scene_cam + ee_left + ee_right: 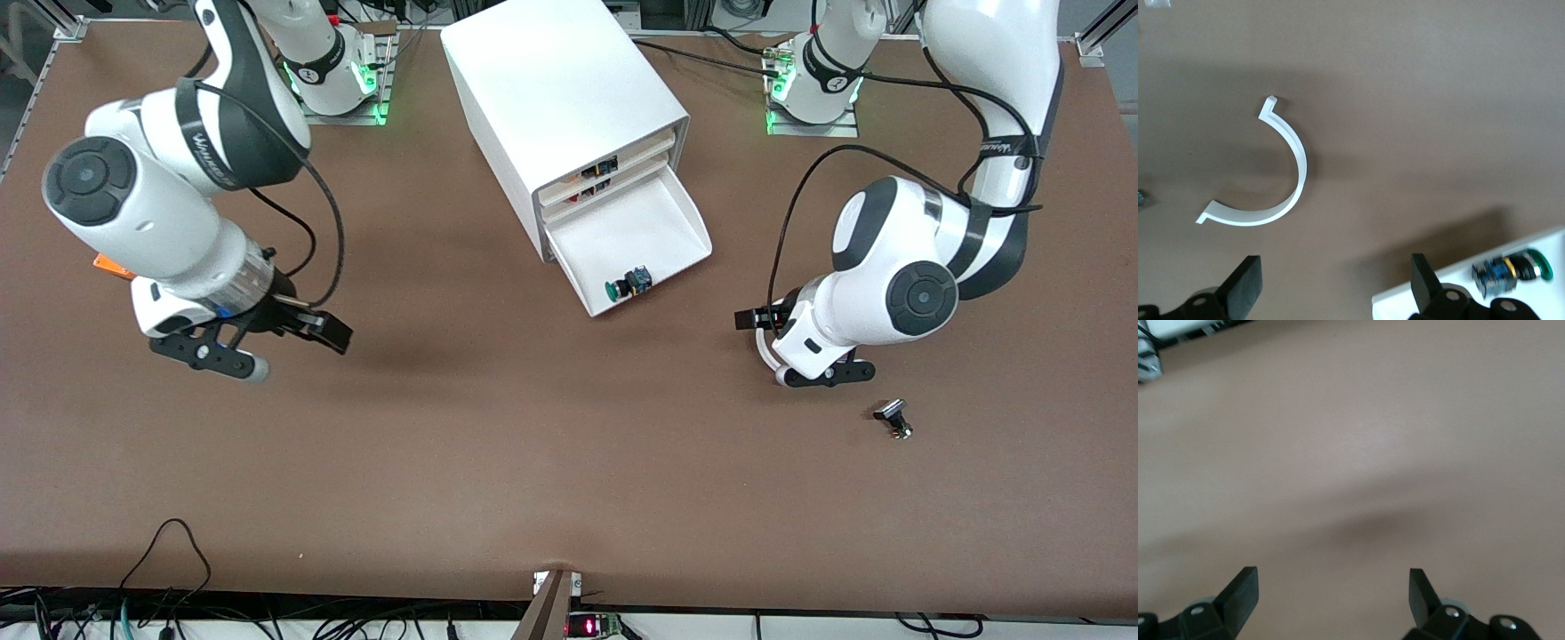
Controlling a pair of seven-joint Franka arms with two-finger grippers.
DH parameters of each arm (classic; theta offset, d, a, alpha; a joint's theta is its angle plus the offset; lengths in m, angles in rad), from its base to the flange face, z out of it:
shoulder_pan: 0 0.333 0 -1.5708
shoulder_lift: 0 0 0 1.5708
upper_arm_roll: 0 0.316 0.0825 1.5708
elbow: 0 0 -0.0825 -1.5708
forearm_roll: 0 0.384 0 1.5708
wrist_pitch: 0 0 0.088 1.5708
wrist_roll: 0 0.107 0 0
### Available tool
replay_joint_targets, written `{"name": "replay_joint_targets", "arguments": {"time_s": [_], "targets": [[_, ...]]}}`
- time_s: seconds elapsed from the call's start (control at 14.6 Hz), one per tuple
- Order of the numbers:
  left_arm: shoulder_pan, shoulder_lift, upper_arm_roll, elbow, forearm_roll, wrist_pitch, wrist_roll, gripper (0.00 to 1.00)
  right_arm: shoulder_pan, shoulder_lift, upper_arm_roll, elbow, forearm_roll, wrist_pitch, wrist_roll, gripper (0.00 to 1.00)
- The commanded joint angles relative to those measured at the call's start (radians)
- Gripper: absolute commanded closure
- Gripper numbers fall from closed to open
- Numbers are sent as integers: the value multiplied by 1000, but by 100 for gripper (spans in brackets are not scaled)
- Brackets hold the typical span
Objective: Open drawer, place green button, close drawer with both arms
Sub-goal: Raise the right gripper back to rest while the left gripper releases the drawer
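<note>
Already in front view: drawer out, button inside near its front lip; placing done, closing next. Left gripper and right gripper above bare surface, well clear. Left wrist view: fingers apart, white curved strip below. Right wrist view: fingers apart, empty. Next: push on drawer front.

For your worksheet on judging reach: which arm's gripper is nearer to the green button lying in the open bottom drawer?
Left. The left gripper hangs over bare table beside the drawer holding the button; the right gripper is over the table's right-arm end, much farther off.
</note>
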Motion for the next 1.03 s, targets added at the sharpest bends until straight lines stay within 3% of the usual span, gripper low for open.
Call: {"name": "replay_joint_targets", "arguments": {"time_s": [0.0, 0.27, 0.48, 0.69, 0.96], "targets": [[-37, 22, 0, -38, 1, 86, -101, 2, -91, -115, 4, -114, 13, -20, -182, 0], [-100, 46, -1, -164, -7, 338, -184, 2, -215, -202, 51, -117, 7, -144, -310, 0], [-175, 94, 0, -183, -8, 452, -311, 2, -251, -288, 56, -152, -4, -201, -356, 0], [-200, 92, -1, -208, -5, 459, -383, 2, -237, -368, 48, -212, -5, -204, -356, 0], [-229, 60, -42, -275, -10, 450, -447, 2, -210, -379, 13, -209, -7, -219, -358, 0]]}}
